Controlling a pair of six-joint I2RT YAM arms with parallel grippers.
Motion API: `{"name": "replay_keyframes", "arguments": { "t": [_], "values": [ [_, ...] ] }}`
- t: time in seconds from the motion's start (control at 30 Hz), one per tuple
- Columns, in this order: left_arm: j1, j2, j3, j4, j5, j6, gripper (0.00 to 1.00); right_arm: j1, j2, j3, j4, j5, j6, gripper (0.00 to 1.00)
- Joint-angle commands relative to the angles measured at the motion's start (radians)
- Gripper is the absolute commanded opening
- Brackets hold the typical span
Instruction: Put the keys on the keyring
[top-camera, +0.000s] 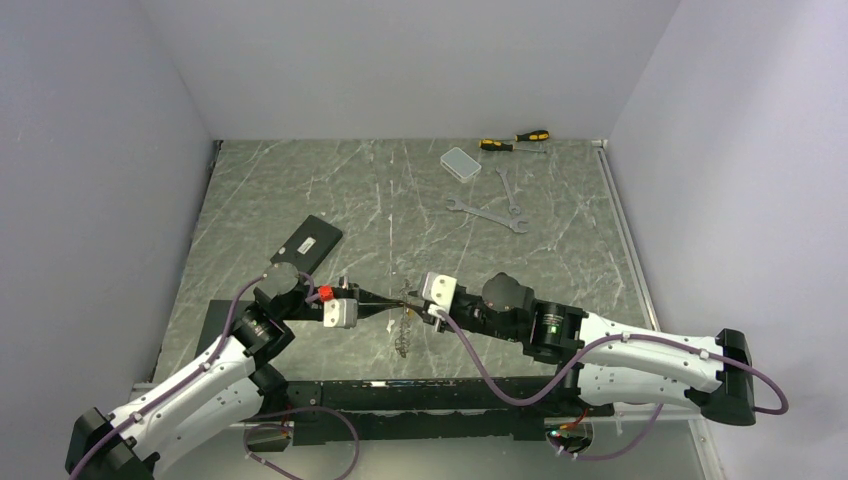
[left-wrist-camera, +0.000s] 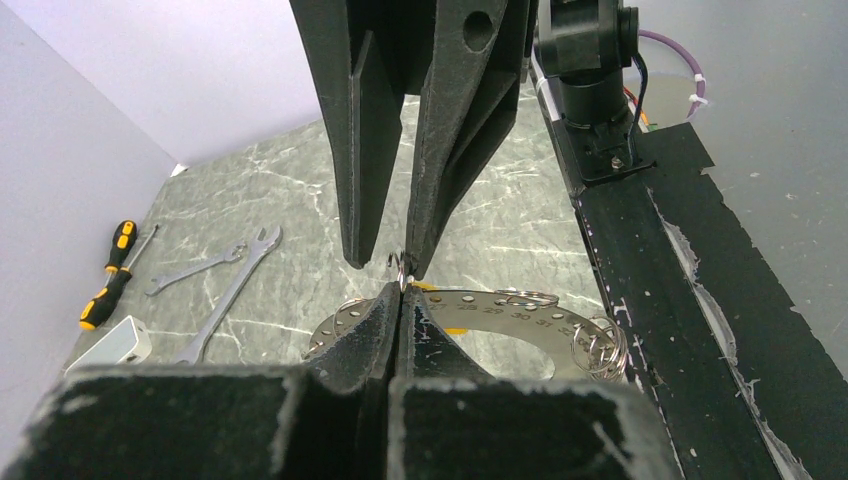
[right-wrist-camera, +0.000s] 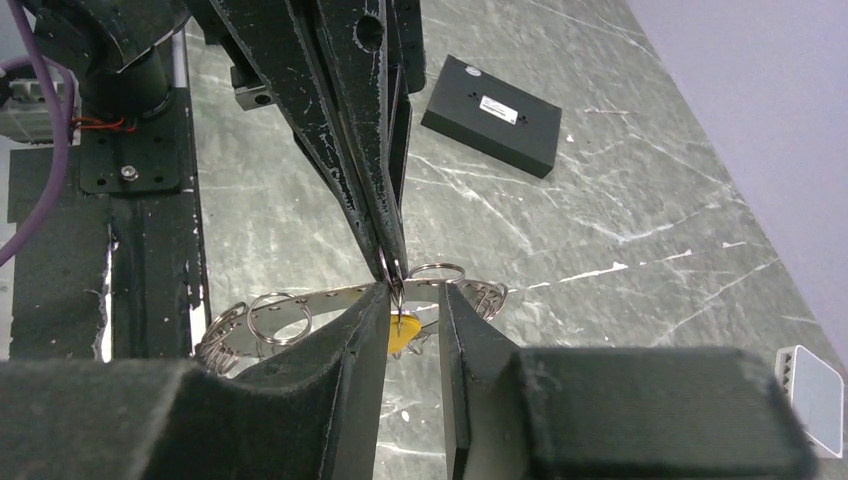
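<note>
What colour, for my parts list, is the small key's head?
The key head is yellow; clearest in right wrist view.

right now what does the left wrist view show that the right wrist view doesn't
Only left wrist: the screwdrivers and two wrenches. Only right wrist: the black box. Both: the keyring, the clear box, and the left fingers shut on a small ring between the open right fingers.
</note>
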Motion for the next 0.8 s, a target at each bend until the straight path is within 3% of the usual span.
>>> {"name": "replay_keyframes", "arguments": {
  "t": [0.0, 0.2, 0.27, 0.4, 0.77],
  "values": [
    [0.005, -0.014, 0.015, 0.067, 0.015, -0.007, 0.0, 0.006, 0.004, -0.003, 0.057, 0.01, 0.014, 0.28],
    [0.004, -0.017, 0.014, 0.065, 0.013, -0.007, 0.0, 0.006, 0.009, -0.01, 0.061, 0.008, 0.019, 0.28],
    [0.004, -0.016, 0.014, 0.067, 0.013, -0.007, 0.0, 0.006, 0.01, -0.014, 0.068, 0.011, 0.019, 0.24],
    [0.004, -0.015, 0.015, 0.067, 0.015, -0.008, 0.0, 0.006, 0.01, -0.014, 0.073, 0.01, 0.017, 0.09],
    [0.005, -0.007, 0.013, 0.084, 0.005, -0.015, 0.0, 0.006, 0.002, -0.016, 0.078, -0.017, -0.004, 0.0]
  ]
}}
